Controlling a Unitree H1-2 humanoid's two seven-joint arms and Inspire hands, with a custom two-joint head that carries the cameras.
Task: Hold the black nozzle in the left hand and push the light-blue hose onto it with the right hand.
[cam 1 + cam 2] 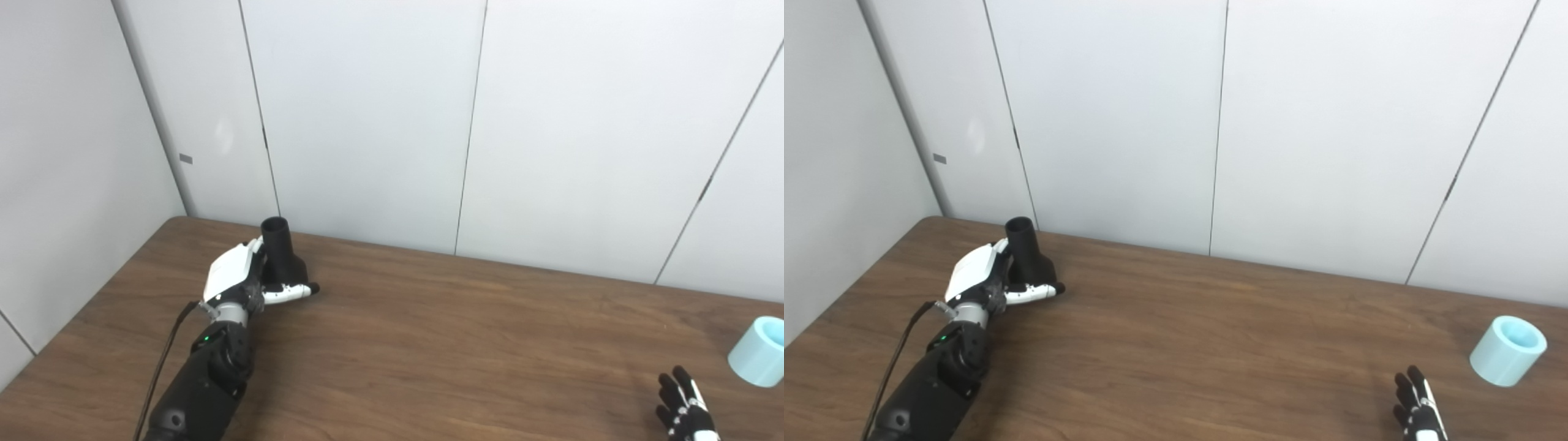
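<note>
The black nozzle (282,254) stands upright on the wooden table (441,331) at the back left, narrow neck up. My left hand (242,278) is cupped against its left side. The thumb lies stretched across the front of the flared base, and the fingers are hidden behind the nozzle, so I cannot tell whether the hold is closed. The light-blue hose (1508,350), a short wide tube, stands upright at the far right of the table. My right hand (1418,407) is at the bottom edge, below and left of the hose and apart from it, open with its fingers spread.
White wall panels (367,122) close off the table's back and left sides just behind the nozzle. A black cable (162,367) runs along my left forearm. Bare wood stretches between the two hands.
</note>
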